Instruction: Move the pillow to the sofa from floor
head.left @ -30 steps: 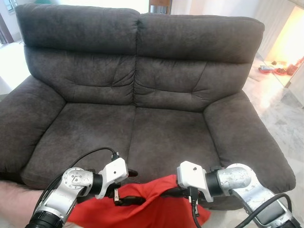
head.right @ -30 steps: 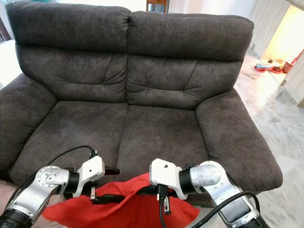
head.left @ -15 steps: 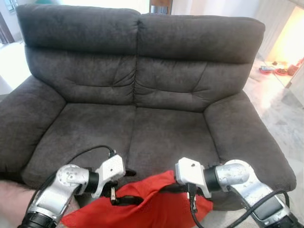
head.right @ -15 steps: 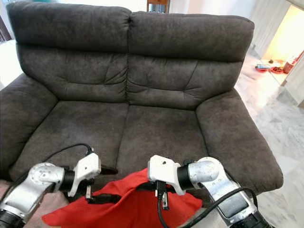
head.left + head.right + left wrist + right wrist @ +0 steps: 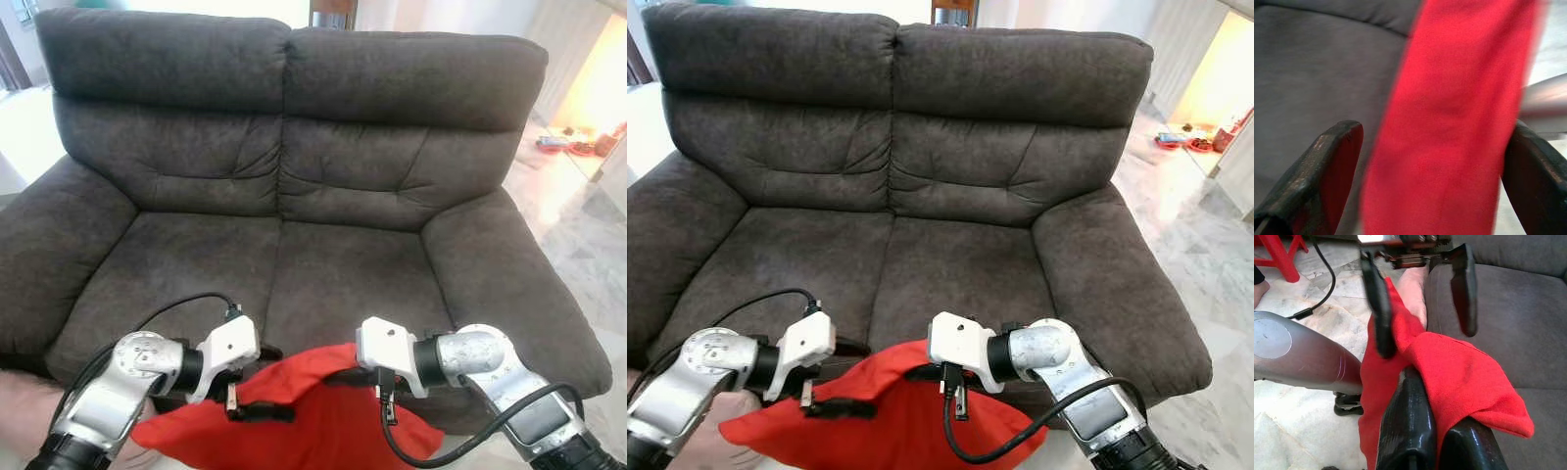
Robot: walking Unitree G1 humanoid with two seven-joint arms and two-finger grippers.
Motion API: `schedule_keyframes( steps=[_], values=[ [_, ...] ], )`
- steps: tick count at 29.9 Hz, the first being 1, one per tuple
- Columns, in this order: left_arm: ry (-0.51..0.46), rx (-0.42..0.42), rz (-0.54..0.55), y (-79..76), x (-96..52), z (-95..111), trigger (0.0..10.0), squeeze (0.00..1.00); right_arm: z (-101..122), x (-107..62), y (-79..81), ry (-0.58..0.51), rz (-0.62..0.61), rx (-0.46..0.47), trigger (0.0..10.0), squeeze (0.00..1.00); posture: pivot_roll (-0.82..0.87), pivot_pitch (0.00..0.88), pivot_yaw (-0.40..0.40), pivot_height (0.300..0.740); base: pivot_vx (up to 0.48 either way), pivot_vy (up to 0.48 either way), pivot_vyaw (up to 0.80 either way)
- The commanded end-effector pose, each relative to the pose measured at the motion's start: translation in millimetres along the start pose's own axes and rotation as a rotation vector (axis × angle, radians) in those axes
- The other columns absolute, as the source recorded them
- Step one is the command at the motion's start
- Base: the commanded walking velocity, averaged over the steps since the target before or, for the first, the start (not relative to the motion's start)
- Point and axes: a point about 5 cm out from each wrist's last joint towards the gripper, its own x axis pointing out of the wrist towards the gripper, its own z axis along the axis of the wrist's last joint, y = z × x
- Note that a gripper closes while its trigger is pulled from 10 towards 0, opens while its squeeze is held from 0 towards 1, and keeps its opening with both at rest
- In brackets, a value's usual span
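The right gripper holds a red cloth (image 5: 294, 416) up in front of the sofa (image 5: 294, 196), just short of the seat's front edge. The right gripper (image 5: 1442, 438) is pinched tight on a fold at the cloth's upper edge, with cloth bunched between its black fingers. The left gripper (image 5: 1430, 147) has its fingers spread wide with the cloth's edge running between them; the right wrist view shows one finger against the cloth and the other standing clear, so it seems to steady the cloth more than clamp it.

Against a second ago, more red cloth shows and its top fold sits closer to the seat edge, while both wrists have drawn a little nearer each other. The whole picture has also shifted slightly, so part of this is the camera. My judgement is that the lift from the floor is still to come: what is left is to pick up the pink pillow, bring it over the seat and let go.

The dark grey seat (image 5: 225, 284) ahead is broad, soft and bare, an easy landing place. Beyond the sofa's right arm lies pale marble floor (image 5: 588, 235) with small bright objects (image 5: 568, 145) far off in a sunlit corner.
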Motion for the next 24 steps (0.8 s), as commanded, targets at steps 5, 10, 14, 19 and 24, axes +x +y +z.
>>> schedule_keyframes(
  steps=[5,10,14,19,24],
  values=[
    [0.003,-0.039,0.049,1.2,5.9,-12.6,10.0,0.00,26.5,-7.0,-5.9,-0.085,-0.021,-0.114,0.0,0.00,0.08,0.000,-0.094,0.726,0.000,0.000,0.00],
    [0.012,-0.126,-0.002,-11.0,8.4,-29.4,10.0,0.00,30.3,-8.2,-6.8,-0.096,-0.028,-0.122,0.0,0.00,0.08,0.000,-0.092,0.726,0.000,0.000,0.00],
    [0.088,-0.136,-0.036,-20.2,7.9,-47.5,10.0,0.00,32.5,-9.2,-7.6,-0.101,-0.032,-0.128,0.0,0.00,0.07,0.000,-0.092,0.726,0.000,0.000,0.00],
    [0.203,-0.074,0.011,-21.6,4.3,-68.0,10.0,0.00,36.1,-12.1,-8.2,-0.111,-0.034,-0.140,0.0,0.00,0.07,0.000,-0.093,0.726,0.000,0.000,0.00],
    [0.206,-0.098,0.043,-24.0,5.6,-75.9,10.0,0.00,37.1,-13.2,-8.8,-0.110,-0.035,-0.145,0.0,0.00,0.07,0.001,-0.093,0.726,0.000,0.000,0.00]
  ],
)
